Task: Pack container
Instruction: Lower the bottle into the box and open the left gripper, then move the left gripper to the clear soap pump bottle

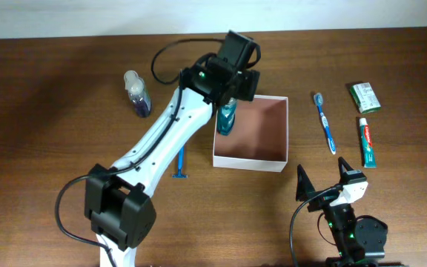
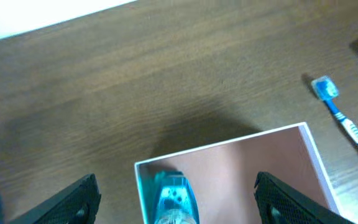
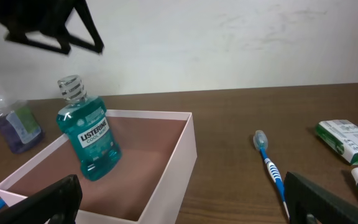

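Observation:
The container [image 1: 250, 162] is a square white box with a pinkish-brown inside, at the table's middle; it also shows in the left wrist view [image 2: 229, 146] and the right wrist view [image 3: 179, 162]. A teal mouthwash bottle [image 1: 226, 117] stands tilted inside it against the left wall [image 2: 173, 199] [image 3: 89, 140]. My left gripper [image 1: 232, 83] hovers open just above the bottle [image 2: 176, 179], not touching it [image 3: 55, 31]. My right gripper [image 1: 323, 176] is open and empty near the front edge, facing the box [image 3: 179, 183].
A purple sanitiser bottle [image 1: 137, 93] stands left of the box. A small blue item [image 1: 181, 165] lies at the box's front left. Right of the box lie a blue toothbrush [image 1: 324, 121], a toothpaste tube [image 1: 367, 142] and a green packet [image 1: 365, 96].

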